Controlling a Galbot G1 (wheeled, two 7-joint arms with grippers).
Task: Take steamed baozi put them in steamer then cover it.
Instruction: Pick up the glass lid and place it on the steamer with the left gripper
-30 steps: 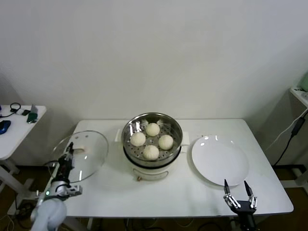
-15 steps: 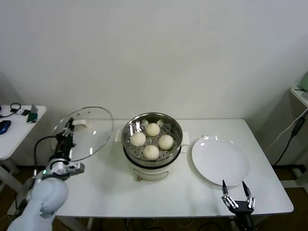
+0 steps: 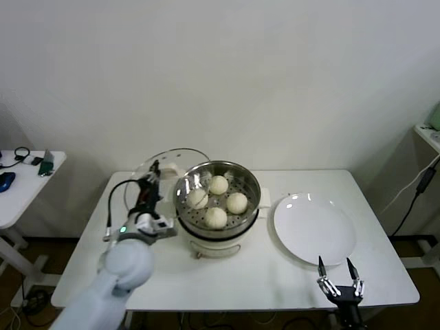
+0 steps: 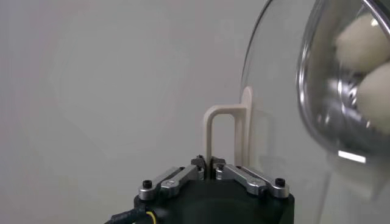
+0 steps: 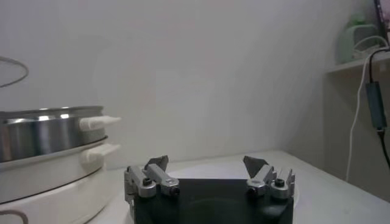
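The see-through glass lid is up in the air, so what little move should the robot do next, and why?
Probably carry the round clear glass lid rightward, centring it over the shiny steel steamer. The left gripper holds it tilted beside the rim, and all four cream-white buns sit inside.

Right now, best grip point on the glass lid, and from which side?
The whitish loop handle at the centre of the cover: it is the only raised narrow part, while the glass is broad and smooth. Come straight at the handle's face, as the left gripper does, shut on it while the lid stands tilted beside the steamer.
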